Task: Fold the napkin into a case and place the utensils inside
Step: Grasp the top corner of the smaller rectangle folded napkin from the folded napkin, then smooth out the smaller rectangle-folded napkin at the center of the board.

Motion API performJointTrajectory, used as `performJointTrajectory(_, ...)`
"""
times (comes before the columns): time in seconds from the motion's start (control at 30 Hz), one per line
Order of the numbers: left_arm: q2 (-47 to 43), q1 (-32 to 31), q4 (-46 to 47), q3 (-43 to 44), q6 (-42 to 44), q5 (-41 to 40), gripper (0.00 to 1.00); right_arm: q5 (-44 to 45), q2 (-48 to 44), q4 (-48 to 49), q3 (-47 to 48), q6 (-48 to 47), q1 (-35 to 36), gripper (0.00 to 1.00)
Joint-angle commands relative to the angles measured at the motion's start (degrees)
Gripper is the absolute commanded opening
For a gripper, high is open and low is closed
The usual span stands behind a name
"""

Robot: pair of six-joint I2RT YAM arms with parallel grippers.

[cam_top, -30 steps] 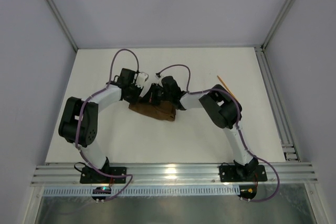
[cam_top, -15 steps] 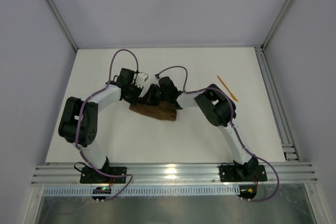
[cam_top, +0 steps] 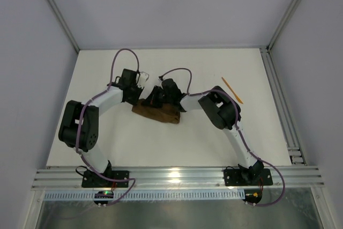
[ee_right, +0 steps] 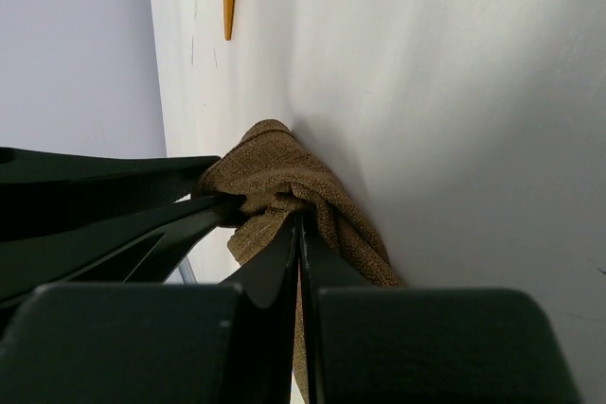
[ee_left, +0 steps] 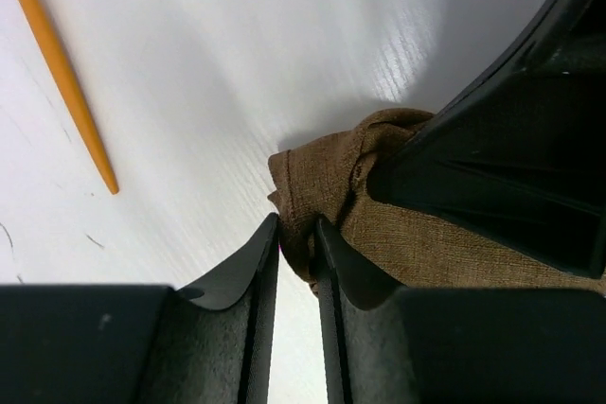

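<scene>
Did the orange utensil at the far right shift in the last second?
No. The orange utensil lies at the same spot and angle, judged by the right rail; only the right arm's elbow has drawn leftward off it.

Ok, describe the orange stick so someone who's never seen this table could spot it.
Start at the white table and go to its far right part, just beyond the right arm. A thin orange stick lies flat there by itself, well apart from the brown napkin bunched at mid-table. It is the only bright, slim thing in sight.
</scene>
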Motion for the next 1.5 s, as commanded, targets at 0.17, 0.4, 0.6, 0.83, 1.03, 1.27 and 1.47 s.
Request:
performJointTrajectory(0.17, -0.34, 0.03, 1.77, 1.79, 0.28, 0.31, 0.04, 2.08, 0.87, 0.09, -0.88, 0.57, 0.25, 0.03)
performJointTrajectory(0.4, -6.32, -0.76, 0.45, -1.02, 3.35, 17.97, 0.0, 1.29, 1.84, 0.79, 2.28, 2.06, 0.25, 0.03)
performJointTrajectory(0.6, -6.5, -0.76, -1.4, -1.64, 5.11, 19.91, 0.0, 1.12, 2.72, 2.19, 5.18, 5.14, 0.25, 0.03)
performJointTrajectory(0.83, -1.86, -0.76, -3.24, -3.13, 6.87, 11.49, 0.0, 0.59, 4.48, 4.92, 5.54, 9.18, -0.36, 0.03)
performJointTrajectory(1.03, 3.25, -0.32, -5.35, -1.03, 6.26, 6.47, 0.0, 1.03, -0.26, 3.52, 2.03, 4.62, -1.67, 0.1)
performJointTrajectory(1.27, 6.51, 0.55, -5.88, 0.47, 4.06, 7.26, 0.0, -1.69, -4.83, 5.62, -3.06, 3.65, -4.83, 0.18)
performJointTrajectory(1.47, 7.21, 1.26, -6.41, 0.91, 3.36, 8.57, 0.0, -5.55, -13.16, 3.26, -10.18, -5.63, -7.21, 0.25)
